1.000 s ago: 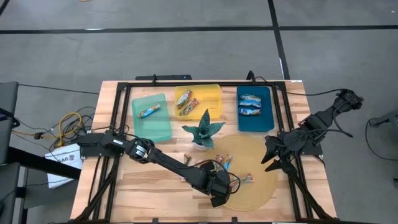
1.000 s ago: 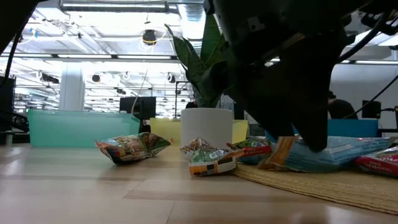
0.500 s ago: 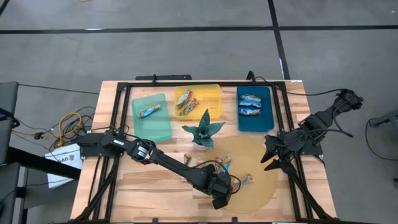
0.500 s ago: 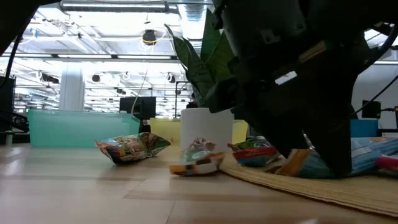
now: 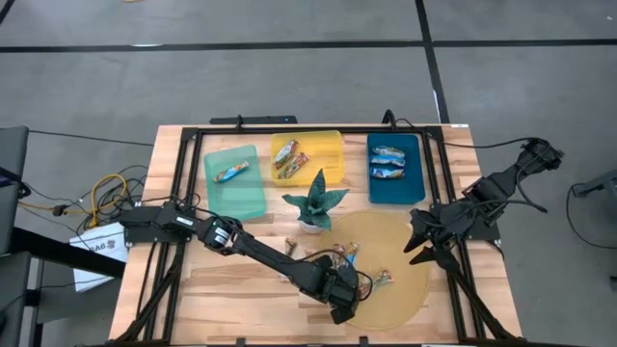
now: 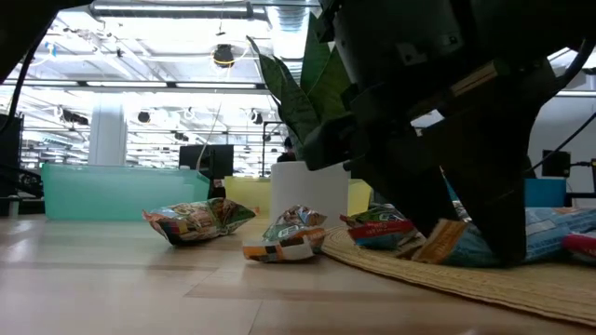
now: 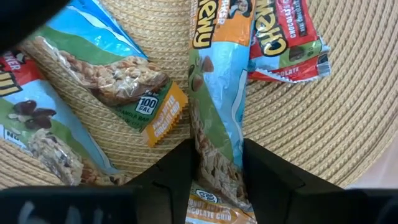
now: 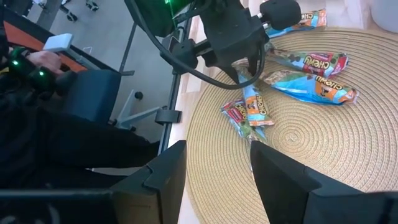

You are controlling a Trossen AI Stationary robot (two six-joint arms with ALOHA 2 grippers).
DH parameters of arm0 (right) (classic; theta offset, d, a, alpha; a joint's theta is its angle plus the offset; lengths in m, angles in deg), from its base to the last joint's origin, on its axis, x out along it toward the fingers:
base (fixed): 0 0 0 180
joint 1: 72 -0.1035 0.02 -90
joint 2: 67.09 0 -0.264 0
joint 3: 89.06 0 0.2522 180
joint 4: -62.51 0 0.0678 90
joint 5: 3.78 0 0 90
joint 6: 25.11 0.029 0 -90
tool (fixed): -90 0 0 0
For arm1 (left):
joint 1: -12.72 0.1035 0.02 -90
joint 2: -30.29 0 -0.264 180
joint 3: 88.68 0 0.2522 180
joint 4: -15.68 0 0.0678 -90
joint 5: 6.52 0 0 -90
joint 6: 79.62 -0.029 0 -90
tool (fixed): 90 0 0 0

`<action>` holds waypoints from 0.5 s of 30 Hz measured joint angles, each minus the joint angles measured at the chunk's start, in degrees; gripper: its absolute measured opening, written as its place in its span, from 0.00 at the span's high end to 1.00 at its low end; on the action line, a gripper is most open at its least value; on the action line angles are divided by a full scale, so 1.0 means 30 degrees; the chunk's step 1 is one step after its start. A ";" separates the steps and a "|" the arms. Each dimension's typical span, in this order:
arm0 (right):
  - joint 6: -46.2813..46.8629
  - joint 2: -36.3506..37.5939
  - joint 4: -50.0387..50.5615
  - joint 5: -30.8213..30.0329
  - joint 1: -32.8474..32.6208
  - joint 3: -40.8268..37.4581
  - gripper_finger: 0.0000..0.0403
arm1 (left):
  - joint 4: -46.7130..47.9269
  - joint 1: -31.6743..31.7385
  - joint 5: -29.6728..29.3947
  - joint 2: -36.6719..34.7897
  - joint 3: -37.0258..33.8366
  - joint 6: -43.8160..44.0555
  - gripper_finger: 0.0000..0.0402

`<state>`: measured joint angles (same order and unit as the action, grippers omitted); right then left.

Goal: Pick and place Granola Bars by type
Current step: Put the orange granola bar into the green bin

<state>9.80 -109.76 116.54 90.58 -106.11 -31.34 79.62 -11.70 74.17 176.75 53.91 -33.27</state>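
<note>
From above, the left gripper (image 5: pixel 344 301) sat low over the near-left edge of the round woven mat (image 5: pixel 405 241); loose granola bars (image 5: pixel 339 256) lay scattered just beyond it; farther off stood the green tray (image 5: pixel 234 183), yellow tray (image 5: pixel 310 152) and blue tray (image 5: pixel 395 166), each already holding bars, with the plant (image 5: pixel 313 204) between claw and trays; the right gripper (image 5: pixel 422 246) hovered at the mat's right edge, waiting.

At table height, the left arm's bulk filled the right of the scene; two wrapped bars (image 6: pixel 197 221) lay on bare wood to its left, ahead of the white pot (image 6: pixel 312 191).

In the left wrist view, the two dark fingers (image 7: pixel 177 177) straddled a blue-and-orange chewy bar (image 7: pixel 217 118), part open, not yet closed on its wrapper; a red-trimmed bar (image 7: pixel 287 43) lay just beside it.

The right wrist view showed its own fingers (image 8: pixel 168 177) spread, nothing between them.

The step in hand looked like the grasp; next came closing the fingers on the bar, then a clean lift clear of the neighbours, then a carry to the matching tray.
</note>
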 joint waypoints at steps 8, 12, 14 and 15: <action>-0.0294 -0.0007 0.0000 0.0007 0.0000 0.0000 0.58 | 0.0109 -0.0015 0.0478 0.0076 0.0600 0.0312 0.83; -0.0573 -0.0007 0.0000 0.0007 0.0000 0.0000 0.58 | 0.0119 -0.0026 0.0586 0.0109 0.1109 0.0323 0.83; -0.0663 -0.0004 0.0000 0.0011 0.0000 0.0000 0.58 | 0.0051 -0.0058 0.0581 0.0109 0.1304 0.0430 0.83; -0.0677 -0.0007 0.0001 0.0008 0.0000 0.0000 0.58 | 0.0079 -0.0075 0.0526 0.0109 0.1411 0.0529 0.84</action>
<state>7.77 -109.78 116.54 90.61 -106.11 -31.34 79.85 -11.93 75.75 177.07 58.14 -31.68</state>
